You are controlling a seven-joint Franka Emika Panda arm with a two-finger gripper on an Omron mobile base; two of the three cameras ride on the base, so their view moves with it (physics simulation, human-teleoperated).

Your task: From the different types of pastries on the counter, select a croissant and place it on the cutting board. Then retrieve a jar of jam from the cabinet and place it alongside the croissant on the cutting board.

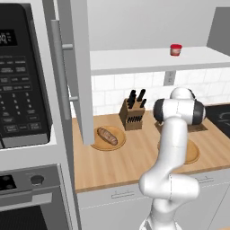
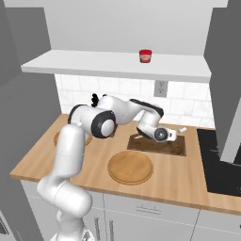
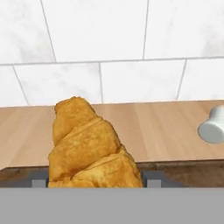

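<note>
Over the cutting board [image 2: 160,146] near the table's [image 2: 42,157] back edge, the gripper [image 3: 89,183] is closed on the croissant [image 3: 89,151], holding it above the board surface. On the open cabinet's shelf [image 2: 94,63], the jam jar [image 2: 146,56] stands upright.

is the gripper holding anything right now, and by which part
Yes: the croissant, gripped at its lower end, with a finger on each side. Its other end points away from the hand, above the cutting board.
</note>
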